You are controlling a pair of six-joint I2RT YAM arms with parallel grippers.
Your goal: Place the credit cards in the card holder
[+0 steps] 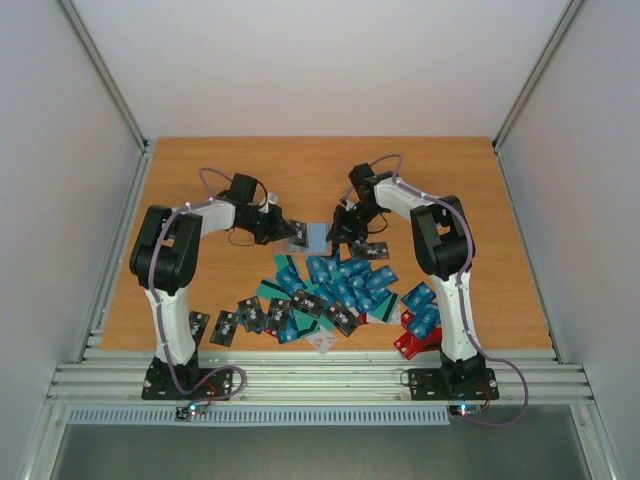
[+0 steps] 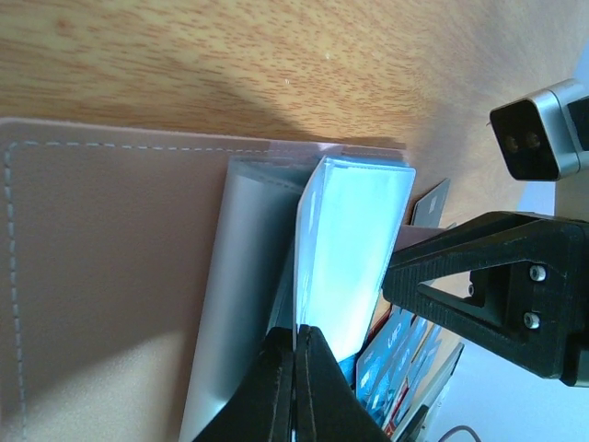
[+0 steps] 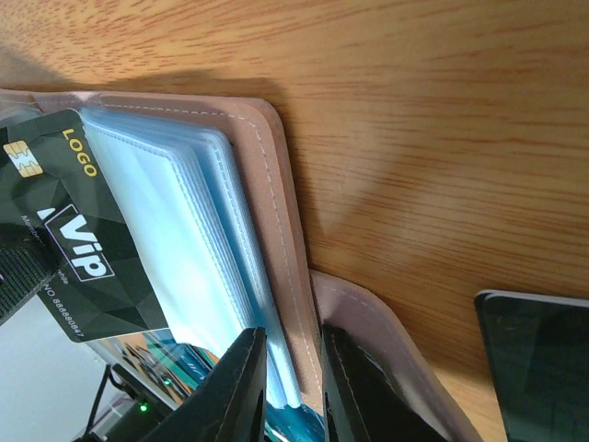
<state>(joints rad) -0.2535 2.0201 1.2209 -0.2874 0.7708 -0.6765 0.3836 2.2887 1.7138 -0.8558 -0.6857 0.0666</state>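
Observation:
The card holder (image 1: 311, 238) lies open at mid-table between my two grippers. My left gripper (image 1: 289, 232) is shut on a black VIP credit card and holds it against the clear sleeves. My right gripper (image 1: 339, 228) is clamped on the stack of clear sleeves (image 3: 198, 230) together with the cover edge (image 3: 267, 184). Many credit cards (image 1: 335, 285), mostly blue, are spread in front of the holder. Blue cards (image 2: 396, 354) show below the left jaws.
Black cards (image 1: 225, 325) lie at the front left and red cards (image 1: 412, 342) at the front right by the right arm's base. A pale card (image 1: 322, 342) sits near the front edge. Another dark card (image 3: 538, 359) lies beside the holder. Walls flank the table.

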